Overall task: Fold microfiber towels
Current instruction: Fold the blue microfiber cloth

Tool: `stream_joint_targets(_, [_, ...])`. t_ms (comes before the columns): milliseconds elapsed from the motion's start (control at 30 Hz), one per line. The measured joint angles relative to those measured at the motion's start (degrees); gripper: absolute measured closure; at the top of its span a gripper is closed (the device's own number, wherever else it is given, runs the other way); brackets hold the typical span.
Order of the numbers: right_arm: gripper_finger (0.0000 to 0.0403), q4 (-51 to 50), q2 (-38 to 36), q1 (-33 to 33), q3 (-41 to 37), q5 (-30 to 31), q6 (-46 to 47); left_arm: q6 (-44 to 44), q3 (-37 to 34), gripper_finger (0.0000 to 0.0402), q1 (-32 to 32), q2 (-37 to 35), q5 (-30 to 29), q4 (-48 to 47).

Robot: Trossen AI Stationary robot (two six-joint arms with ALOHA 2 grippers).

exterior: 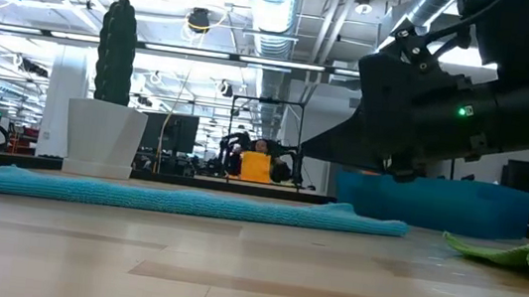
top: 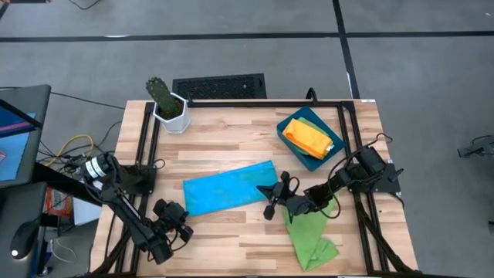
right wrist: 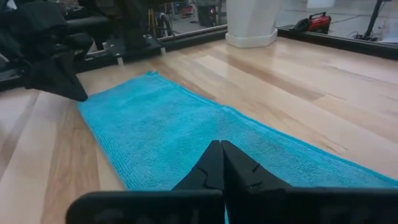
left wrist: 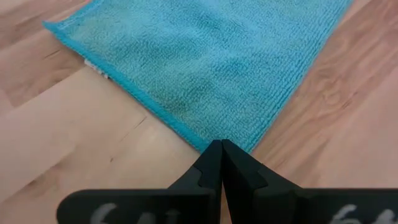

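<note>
A potted cactus (top: 164, 99) is seen at the far edge of the wooden bench (top: 231, 139), and a dark-blue tray (top: 294, 150) at its right.

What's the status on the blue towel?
Left tool shut at towel's near corner. Right tool shut at opposite end. Blue towel flat, folded lengthwise. Nothing blocking.

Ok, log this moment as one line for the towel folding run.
left gripper: shut at blue towel near corner | right gripper: shut over opposite corner | green towels: waiting | orange, yellow towels: in tray
</note>
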Motion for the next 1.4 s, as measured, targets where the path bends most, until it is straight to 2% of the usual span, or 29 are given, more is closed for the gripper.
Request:
stream_joint_targets(233, [0.0391, -0.15, -0.02, -1.47, 0.79, -0.07, -0.97, 3.23, 1.78, 0.0401, 0.0, -0.09, 2.78, -0.41])
stream_joint_targets(500, [0.0396, -10.5, -0.04, -4.63, 1.55, -2.74, 5.62, 3.47, 4.79, 0.0401, 0.29, -0.09, 6.75, -9.21])
stream_joint_targets(667, [0.0393, -12.32, -0.04, -4.59, 1.55, -2.08, 8.43, 3.47, 6.21, 0.0401, 2.34, -1.34, 3.97, -14.5])
stream_joint_targets(800, [0.0394, -12.76, -0.04, -4.5, 1.55, -2.1, 10.05, 0.33, 8.44, 0.0401, 3.19, -3.37, -4.05, -21.83])
stream_joint_targets(867, [0.0394, -12.75, -0.04, -4.32, 1.55, -2.05, 10.35, -0.96, 7.97, 0.0401, 3.56, -3.51, -9.11, -21.04])
stream_joint_targets(900, [0.0393, -12.74, -0.04, -4.19, 1.55, -1.99, 10.37, -1.33, 7.15, 0.0401, 4.09, -3.37, -9.76, -20.01])
stream_joint_targets(1067, [0.0393, -12.46, -0.04, -3.45, 1.55, -1.61, 10.39, 1.44, 0.24, 0.0401, 7.75, -1.89, -6.9, -9.55])
stream_joint_targets(1267, [0.0393, -12.28, -0.04, -2.11, 1.55, -1.49, 10.42, -0.21, -6.49, 0.0401, 12.95, -1.9, -2.42, -3.43])
stream_joint_targets(1400, [0.0393, -11.85, -0.04, -1.32, 1.55, -1.3, 10.43, 6.07, -9.34, 0.0401, 16.19, -2.23, -4.11, 2.09])
